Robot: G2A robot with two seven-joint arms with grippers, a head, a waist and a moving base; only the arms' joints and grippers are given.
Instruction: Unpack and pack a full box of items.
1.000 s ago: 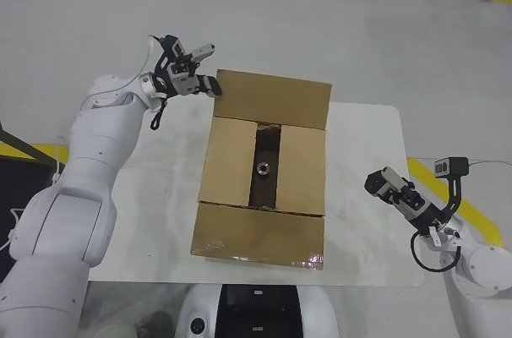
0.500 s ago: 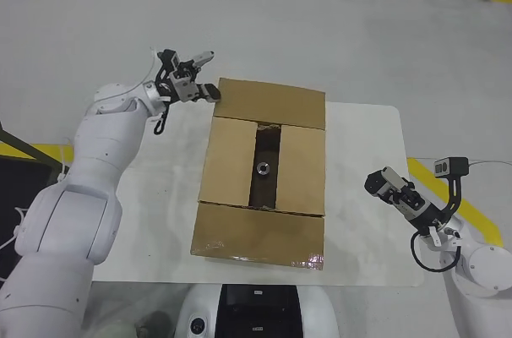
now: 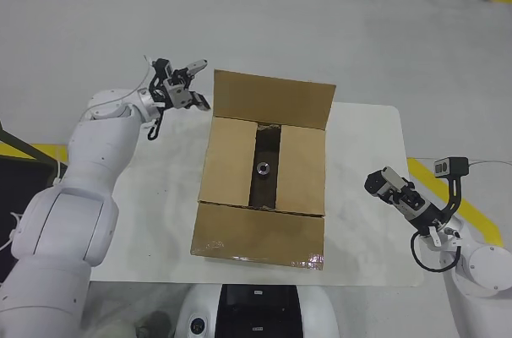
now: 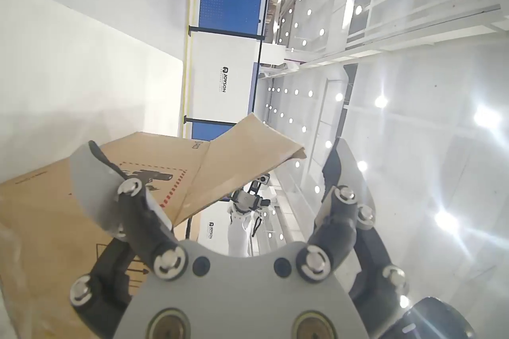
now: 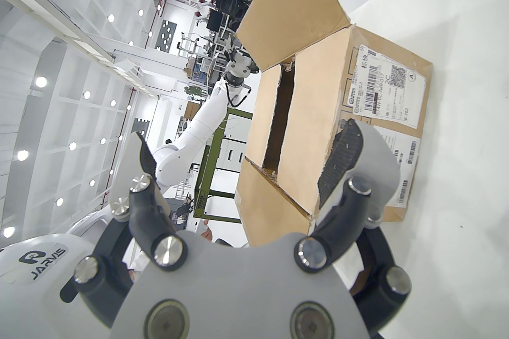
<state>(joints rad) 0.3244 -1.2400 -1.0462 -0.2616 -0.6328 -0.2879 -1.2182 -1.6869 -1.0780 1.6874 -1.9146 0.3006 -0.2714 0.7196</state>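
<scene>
From above, the box point(image 3: 260, 182) sits in the middle of the white worktop point(image 3: 362, 127). Its far flap point(image 3: 273, 100) stands up and its near flap point(image 3: 258, 237) is folded out towards me. The two inner flaps point(image 3: 231, 160) lie almost shut, and the slit between them shows a round metal item point(image 3: 261, 168) inside. My left hand point(image 3: 198, 84) hangs released just off the far flap's left corner, not touching it. My right hand point(image 3: 381, 182), also released, waits well apart to the right of the box. I judge the unpacking has hardly begun, and the inner flaps come next. From my left wrist, my left hand point(image 4: 214, 157) has its fingers spread and the far flap point(image 4: 246, 157) rises beyond them. That flap looks springy, so I should press it back past upright or it may drop. From my right wrist, my right hand point(image 5: 246, 136) gapes at the box point(image 5: 318, 106) with the slit point(image 5: 282, 110) straight ahead. I would slip one finger into the slit, catch the nearer inner flap by its free edge, and swing it outward about its crease. Pulling up could lift or skid the box, so my left hand could steady the far side.
</scene>
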